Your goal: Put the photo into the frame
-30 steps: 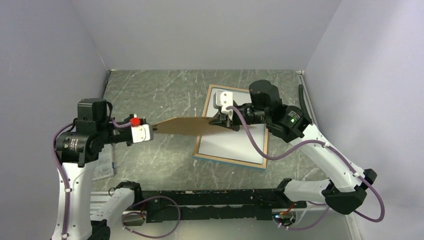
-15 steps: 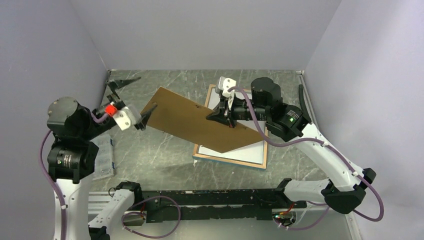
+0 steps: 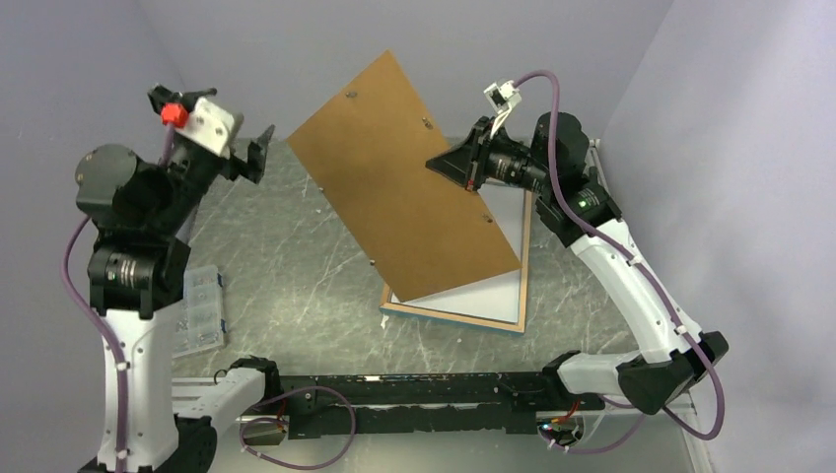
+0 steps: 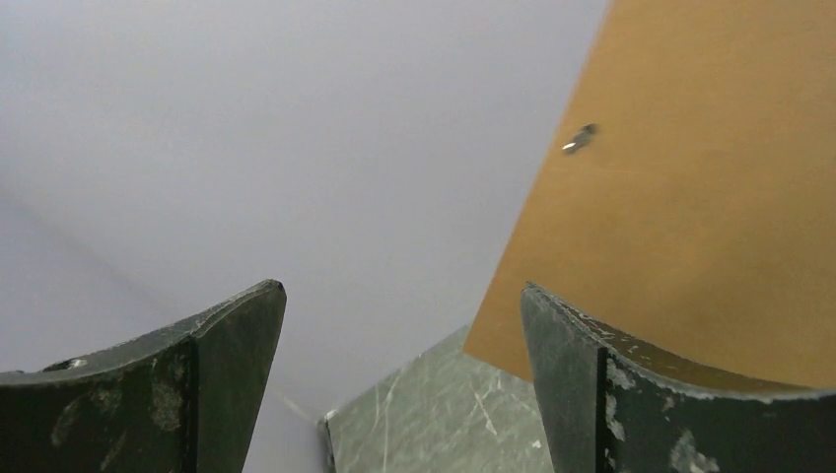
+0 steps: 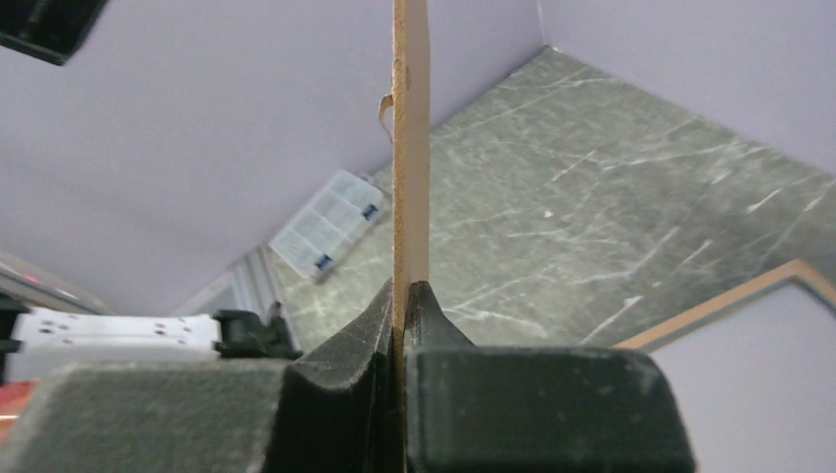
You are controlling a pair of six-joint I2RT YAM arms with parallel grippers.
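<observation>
The frame (image 3: 449,321) lies flat on the table at centre right, its light wood edges up and a blue rim at its near side. A white face (image 3: 483,294) fills it; I cannot tell whether that is the photo's reverse, and no printed picture shows. My right gripper (image 3: 461,163) is shut on the edge of the brown backing panel (image 3: 404,177), holding it raised and tilted above the frame. The right wrist view shows the jaws (image 5: 406,288) clamped on the panel's thin edge (image 5: 411,148). My left gripper (image 3: 235,113) is open, high at the left, clear of the panel (image 4: 690,197).
A clear plastic compartment box (image 3: 197,310) lies on the table by the left arm's base, also seen in the right wrist view (image 5: 330,232). Grey walls close in the back and both sides. The frame's corner (image 5: 710,305) shows at the right wrist view's lower right.
My left gripper opened, let go of the panel's left end and rose to the upper left. The right arm lifted the panel and turned it from nearly edge-on to face the top camera.
</observation>
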